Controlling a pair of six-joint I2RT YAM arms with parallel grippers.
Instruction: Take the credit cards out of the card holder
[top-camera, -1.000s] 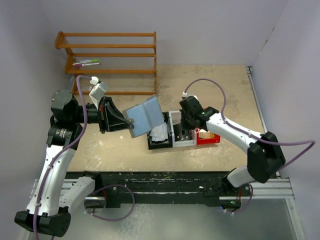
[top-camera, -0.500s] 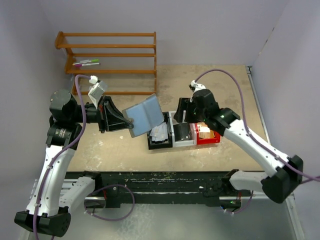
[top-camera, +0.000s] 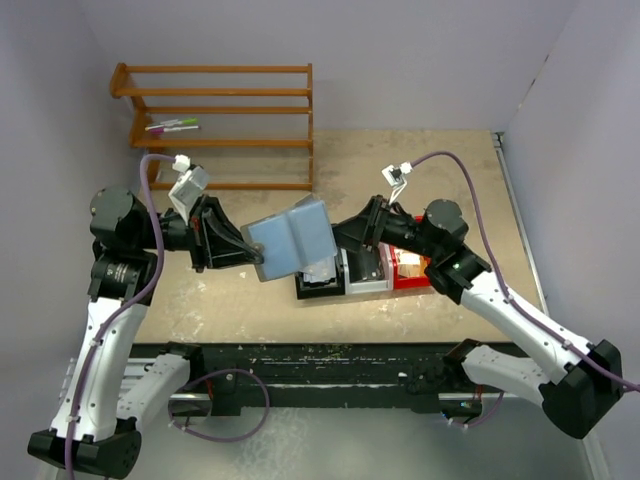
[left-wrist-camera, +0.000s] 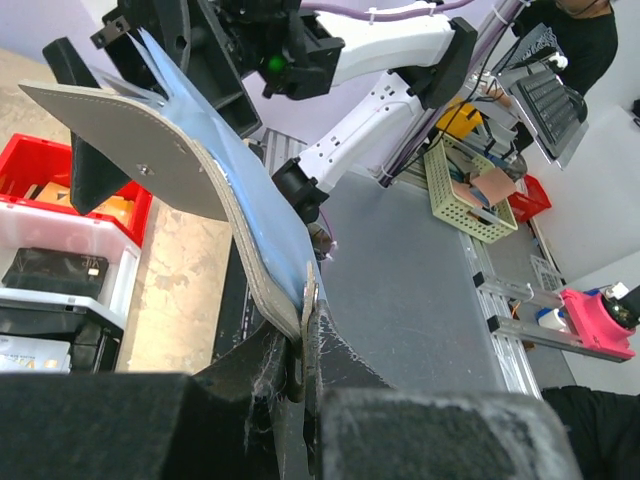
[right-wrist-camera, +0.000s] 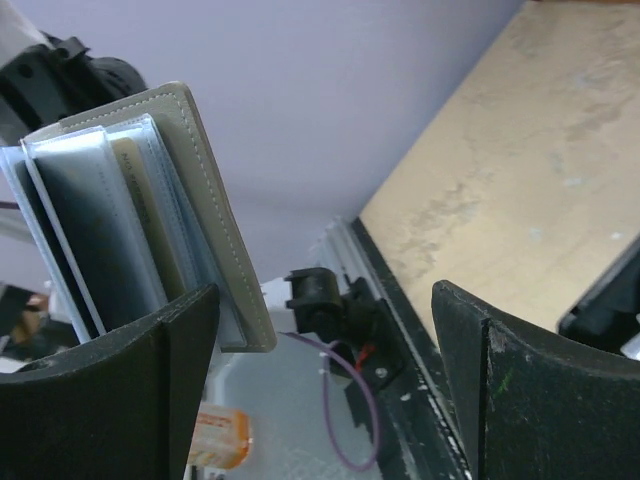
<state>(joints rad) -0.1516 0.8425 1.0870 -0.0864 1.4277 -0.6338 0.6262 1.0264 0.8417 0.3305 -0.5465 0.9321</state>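
left tool (top-camera: 250, 256) pinches the card holder (top-camera: 292, 238) by its left edge, aloft near the bins (top-camera: 365, 272); right tool (top-camera: 342, 234) is spread beside its right edge. risk: tugging the credit cards (right-wrist-camera: 148, 225) could drag the holder out of that thin pinch. only the right wrist view shows them sleeved inside.

We are seeing bright, even light falling from overhead onto the table (top-camera: 440, 170), with only soft, faint shadows lying on it. Up close, the right pincer (right-wrist-camera: 320, 300) is blurring out of focus, and the left pincer (left-wrist-camera: 300, 375) is sitting dark and soft-edged.
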